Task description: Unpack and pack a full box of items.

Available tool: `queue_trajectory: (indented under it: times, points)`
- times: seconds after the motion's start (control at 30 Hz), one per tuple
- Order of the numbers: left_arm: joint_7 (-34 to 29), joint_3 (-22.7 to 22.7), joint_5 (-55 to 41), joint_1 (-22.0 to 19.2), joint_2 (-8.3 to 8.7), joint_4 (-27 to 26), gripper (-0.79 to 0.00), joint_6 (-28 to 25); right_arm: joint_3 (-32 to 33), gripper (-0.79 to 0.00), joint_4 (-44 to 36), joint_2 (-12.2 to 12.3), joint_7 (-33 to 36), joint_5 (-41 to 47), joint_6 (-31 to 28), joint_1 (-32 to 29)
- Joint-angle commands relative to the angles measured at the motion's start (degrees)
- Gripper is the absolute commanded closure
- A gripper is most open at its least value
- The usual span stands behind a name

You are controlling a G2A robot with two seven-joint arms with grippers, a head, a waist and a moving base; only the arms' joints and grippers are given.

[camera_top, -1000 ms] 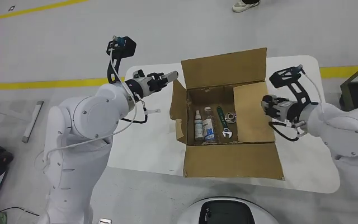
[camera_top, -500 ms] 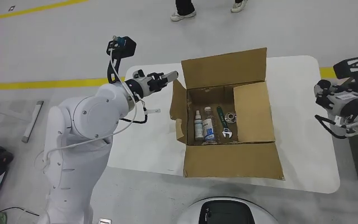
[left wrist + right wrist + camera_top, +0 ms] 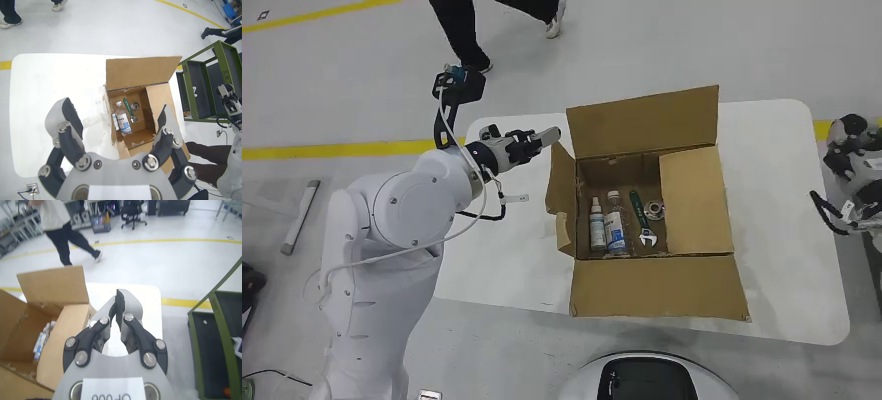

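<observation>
Our left gripper (image 3: 115, 103) hangs above the white table (image 3: 507, 250) with its fingers spread wide and nothing between them; in the top view it sits at about 10 o'clock from the cardboard box (image 3: 652, 288), close by that corner. Our right gripper (image 3: 117, 302) has its pads pressed together on nothing, and it stands off at 3 o'clock from the box, out by the table's edge and well apart from the cardboard. The box rests on the table with its flaps open except the 3 o'clock one, which is folded in over the opening, the tall flap at 12 o'clock standing up. Inside, on the 9 o'clock side, a small white bottle (image 3: 597, 226) lies just beside a larger clear bottle (image 3: 615, 228), both with caps toward 12 o'clock. At 3 o'clock from them lies a green-handled wrench (image 3: 639, 213), and a round metal part (image 3: 656, 210) sits just beside it, toward the 3 o'clock wall. A green metal rack (image 3: 200, 332) stands off the table beyond our right gripper.
</observation>
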Motion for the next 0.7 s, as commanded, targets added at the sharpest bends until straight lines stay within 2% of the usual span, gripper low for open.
queue_trajectory:
  times: [0.0, 0.1, 0.23, 0.33, 0.4, 0.43, 0.47, 0.57, 0.67]
  points:
    - [0.0, 0.0, 0.0, 0.0, 0.0, 0.0, -0.785, 0.0, -1.1, 0.0, 0.43, -0.23, -6.07, -2.13, -2.21, -1.35]
    - [0.0, 0.0, 0.0, 0.0, 0.0, 0.0, -0.785, 0.0, -2.43, 0.0, 1.01, -0.19, -9.68, -6.59, -7.12, -2.32]
    - [0.0, 0.0, 0.0, 0.0, 0.0, 0.0, -0.785, 0.0, -3.04, 0.0, 1.75, 0.02, -10.65, -10.92, -13.52, -2.67]
    - [0.0, 0.0, 0.0, 0.0, 0.0, 0.0, -0.785, 0.0, -2.99, 0.0, 2.3, 0.12, -10.74, -13.25, -16.43, -2.57]
    - [1.61, -0.21, 1.15, 1.64, 0.17, 0.62, -0.785, -0.42, -2.81, 0.0, 2.59, 0.03, -10.53, -12.63, -16.27, -2.3]
    - [1.52, -0.39, 2.25, 2.14, 0.31, 0.59, -0.342, -0.22, -2.75, 0.0, 2.61, 0.01, -10.19, -12.41, -16.36, -2.15]
    - [1.64, -0.69, 3.98, 2.55, 0.48, 0.32, 0.0, 0.17, -2.59, 0.0, 2.71, -0.02, -9.84, -12.6, -16.13, -1.93]
    - [-0.16, -0.7, 13.38, 4.02, 1.35, -0.64, 0.0, -0.75, -2.66, 0.0, 3.25, -0.15, -8.3, -12.51, -14.61, -1.19]
    - [-1.89, -1.11, 17.81, 6.44, 1.93, -1.24, 0.0, -2.28, -3.22, 0.0, 4.29, -0.39, -5.58, -12.39, -10.73, 0.18]
